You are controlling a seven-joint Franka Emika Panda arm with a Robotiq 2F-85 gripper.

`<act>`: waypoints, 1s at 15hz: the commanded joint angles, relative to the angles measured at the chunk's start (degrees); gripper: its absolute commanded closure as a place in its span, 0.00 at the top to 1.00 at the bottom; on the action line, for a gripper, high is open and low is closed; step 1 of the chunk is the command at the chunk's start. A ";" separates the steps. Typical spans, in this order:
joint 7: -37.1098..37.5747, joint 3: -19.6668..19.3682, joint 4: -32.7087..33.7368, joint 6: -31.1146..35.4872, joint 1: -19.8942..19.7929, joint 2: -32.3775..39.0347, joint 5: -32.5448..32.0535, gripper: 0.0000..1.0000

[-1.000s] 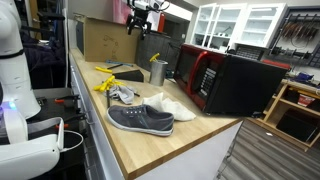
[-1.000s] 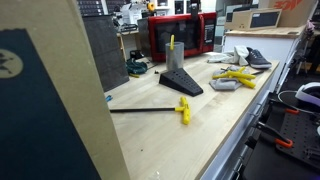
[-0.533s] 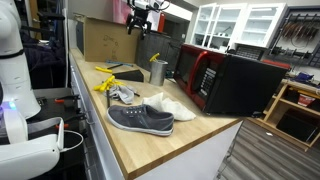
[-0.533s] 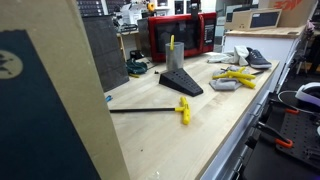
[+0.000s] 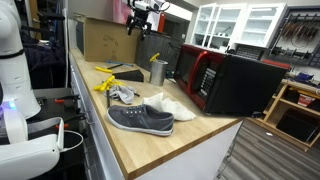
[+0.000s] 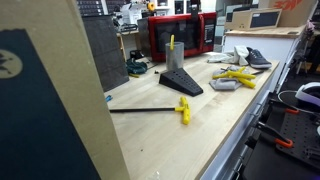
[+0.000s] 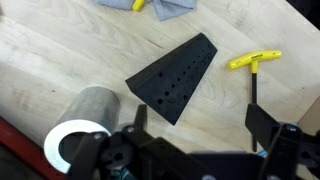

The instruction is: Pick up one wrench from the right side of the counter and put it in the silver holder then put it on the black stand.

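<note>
My gripper (image 7: 200, 125) hangs open and empty high above the counter (image 5: 195, 140), over the bare wood between the black stand (image 7: 172, 78) and a wrench (image 7: 253, 98). That wrench has a yellow T-handle and a thin dark shaft and lies flat beside the stand (image 6: 180, 83). In an exterior view the same wrench (image 6: 140, 110) stretches across the wood. The silver holder (image 7: 82, 128) stands upright by the stand's other side. In both exterior views the holder (image 5: 158, 71) (image 6: 173, 58) is small, and a yellow bit shows at its top.
A red-and-black microwave (image 5: 225, 80) stands behind the holder. A grey shoe (image 5: 140, 119) and a white cloth (image 5: 175, 106) lie nearer the counter's end. Yellow tools and a grey rag (image 6: 233, 78) lie beyond the stand. A cardboard box (image 5: 100, 38) closes off the far end.
</note>
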 commanded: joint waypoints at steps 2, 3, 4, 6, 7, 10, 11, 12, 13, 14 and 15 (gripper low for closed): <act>-1.82 -0.09 2.59 -0.53 -0.06 3.17 -3.81 1.00; -2.96 -0.07 3.21 -0.62 -0.09 3.91 -4.86 1.00; -3.70 0.03 3.96 -0.80 -0.10 4.64 -6.46 1.00; -6.73 0.32 6.28 -2.04 -0.01 6.67 -9.58 1.00; -8.58 0.55 7.67 -2.68 0.11 7.76 -10.98 1.00; -14.58 1.63 12.17 -4.17 0.70 11.75 -15.92 1.00; -16.58 2.02 13.36 -4.41 0.78 12.84 -17.49 1.00; -18.48 2.53 15.01 -4.83 0.94 14.26 -19.01 1.00; -20.31 3.01 16.61 -5.21 1.17 15.65 -20.53 1.00; -22.16 3.44 18.12 -5.73 1.45 16.92 -22.17 1.00; -24.16 3.77 19.40 -6.25 1.64 18.00 -23.80 1.00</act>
